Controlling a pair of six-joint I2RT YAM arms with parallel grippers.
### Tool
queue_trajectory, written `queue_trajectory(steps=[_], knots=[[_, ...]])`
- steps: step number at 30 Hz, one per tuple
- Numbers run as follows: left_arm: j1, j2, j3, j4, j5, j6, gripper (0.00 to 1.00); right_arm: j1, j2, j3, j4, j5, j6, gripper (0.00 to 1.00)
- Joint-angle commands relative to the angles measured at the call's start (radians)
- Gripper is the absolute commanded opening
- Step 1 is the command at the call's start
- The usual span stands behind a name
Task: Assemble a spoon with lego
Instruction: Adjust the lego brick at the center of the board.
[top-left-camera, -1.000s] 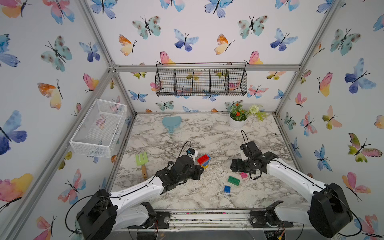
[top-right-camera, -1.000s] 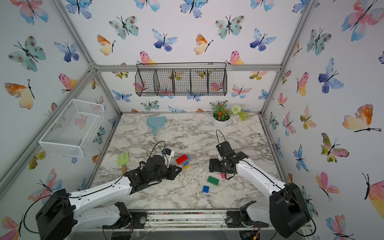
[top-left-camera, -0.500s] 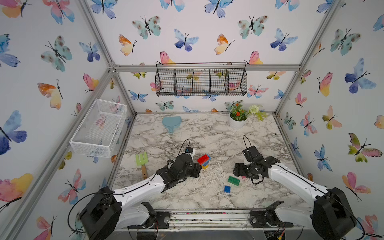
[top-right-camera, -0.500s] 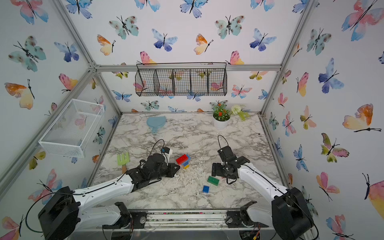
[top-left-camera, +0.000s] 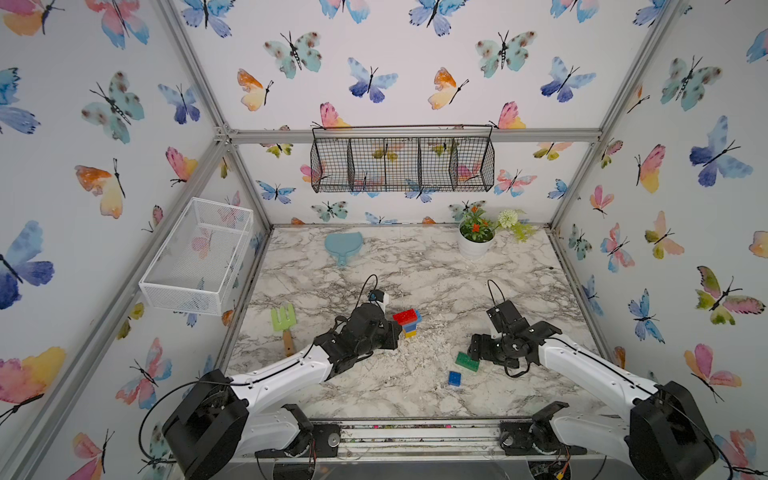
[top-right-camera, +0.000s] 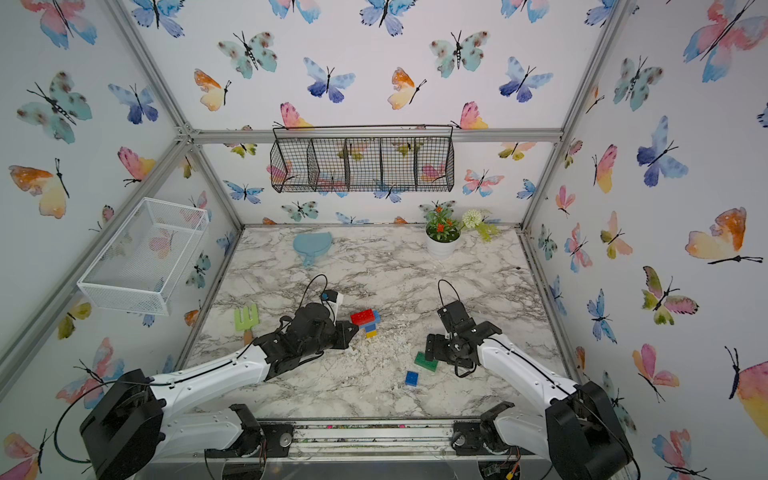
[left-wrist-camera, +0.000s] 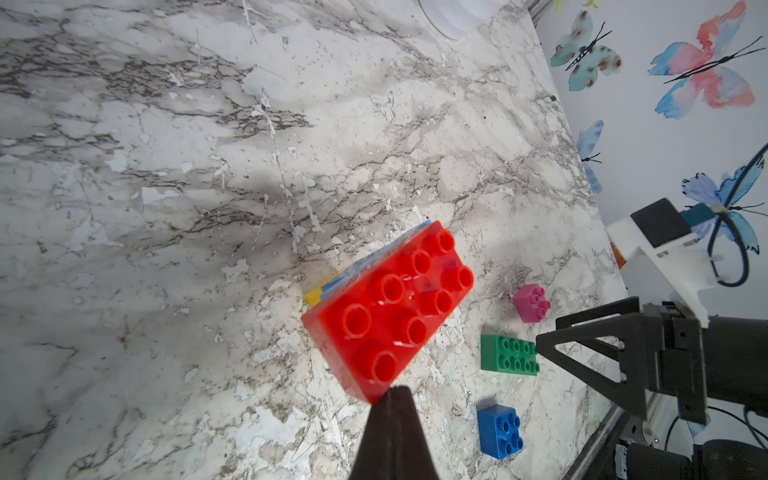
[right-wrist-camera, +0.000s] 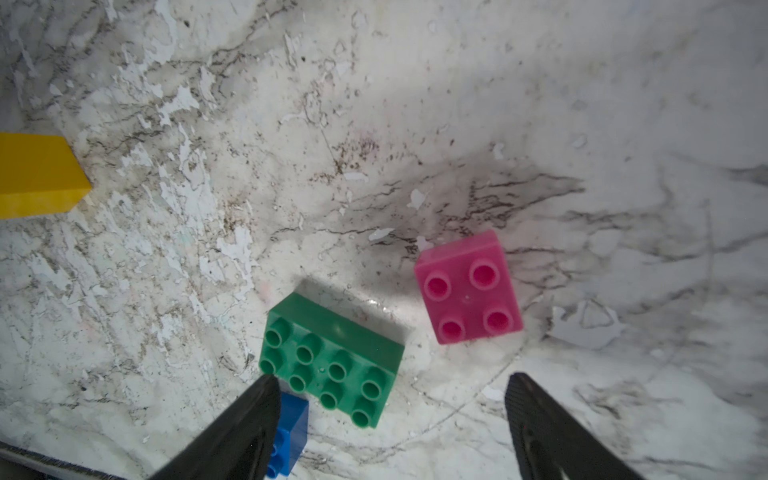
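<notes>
Shut and empty, the left pincer (left-wrist-camera: 395, 392) sits at a corner of the half-built spoon (top-left-camera: 408, 322) on the table (top-left-camera: 415, 270), likely steadying it, while the right pincer (right-wrist-camera: 390, 378) hangs wide open and empty over the loose green brick (right-wrist-camera: 332, 361) and pink brick (right-wrist-camera: 467, 286), ready to grab one.

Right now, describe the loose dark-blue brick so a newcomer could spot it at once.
On the marble tabletop, look near the front edge, beside the open right gripper. The green brick lies there; the loose blue brick sits just nearer the front edge, apart from it. It is small, square, four-studded and blue, unlike the long green brick.
</notes>
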Motion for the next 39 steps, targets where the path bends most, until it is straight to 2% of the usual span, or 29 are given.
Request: queue_trajectory(steps=[1,13,20,23,34,39], knots=[[0.012,0.009,0.03,0.008,-0.026,0.03,0.03,-0.003,-0.008,-0.01,0.001,0.013,0.021,0.87],[0.06,0.048,0.037,0.039,-0.001,0.06,0.03,-0.003,0.078,0.051,-0.019,0.162,0.021,0.87],[0.066,0.072,0.053,0.061,0.019,0.069,0.03,-0.002,0.123,0.076,-0.031,0.19,-0.016,0.76],[0.073,0.076,0.057,0.065,0.025,0.077,0.03,-0.002,0.152,0.067,-0.012,0.139,-0.037,0.75],[0.08,0.031,0.022,0.085,0.054,0.076,0.05,-0.003,0.209,0.096,-0.036,0.234,-0.011,0.63],[0.08,0.001,0.006,0.087,0.067,0.071,0.06,-0.002,0.254,0.117,-0.03,0.234,-0.032,0.59]])
